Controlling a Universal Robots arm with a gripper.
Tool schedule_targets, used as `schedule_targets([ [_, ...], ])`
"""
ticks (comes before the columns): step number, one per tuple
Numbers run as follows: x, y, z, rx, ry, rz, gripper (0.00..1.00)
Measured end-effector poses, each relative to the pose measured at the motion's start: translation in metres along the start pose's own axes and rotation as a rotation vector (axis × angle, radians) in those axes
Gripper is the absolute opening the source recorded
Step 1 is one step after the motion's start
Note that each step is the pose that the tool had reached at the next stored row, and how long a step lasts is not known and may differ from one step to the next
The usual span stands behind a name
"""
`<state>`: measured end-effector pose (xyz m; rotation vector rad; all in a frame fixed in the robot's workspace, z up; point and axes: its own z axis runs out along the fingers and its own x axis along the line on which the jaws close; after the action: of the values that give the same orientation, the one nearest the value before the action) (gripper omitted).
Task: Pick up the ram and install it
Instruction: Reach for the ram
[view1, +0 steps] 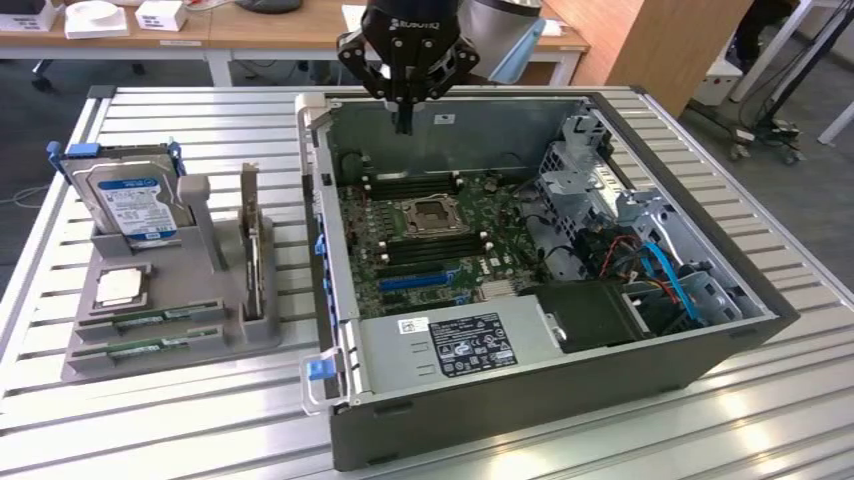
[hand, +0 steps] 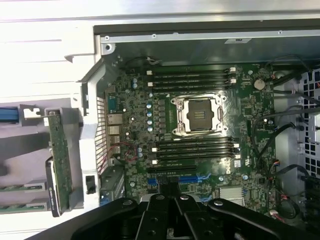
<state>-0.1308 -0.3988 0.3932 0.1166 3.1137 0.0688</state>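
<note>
The gripper (view1: 402, 126) is hanging with its jaws closed on nothing, above the motherboard of the open computer case (view1: 534, 400). It is looking down on the motherboard (hand: 150, 110) and its black memory slots (hand: 192, 76). The ram (view1: 147, 347) is lying untouched in the grey holder (view1: 260, 300), well off to the jaws' side and outside the case. The pick-up seems not yet begun; it is calling for the jaws to open and cross to the holder.

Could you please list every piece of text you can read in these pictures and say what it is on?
Gripper: white lettering on its body, "ROBOTIQ".
Hard drive label: print too small.
Power supply label: print too small.
No other text can be quoted.
</note>
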Motion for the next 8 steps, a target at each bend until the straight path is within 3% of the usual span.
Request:
schedule_targets([
  [8, 0.03, -0.0023, -0.0006, 0.0, 0.0, 0.0, 0.1],
])
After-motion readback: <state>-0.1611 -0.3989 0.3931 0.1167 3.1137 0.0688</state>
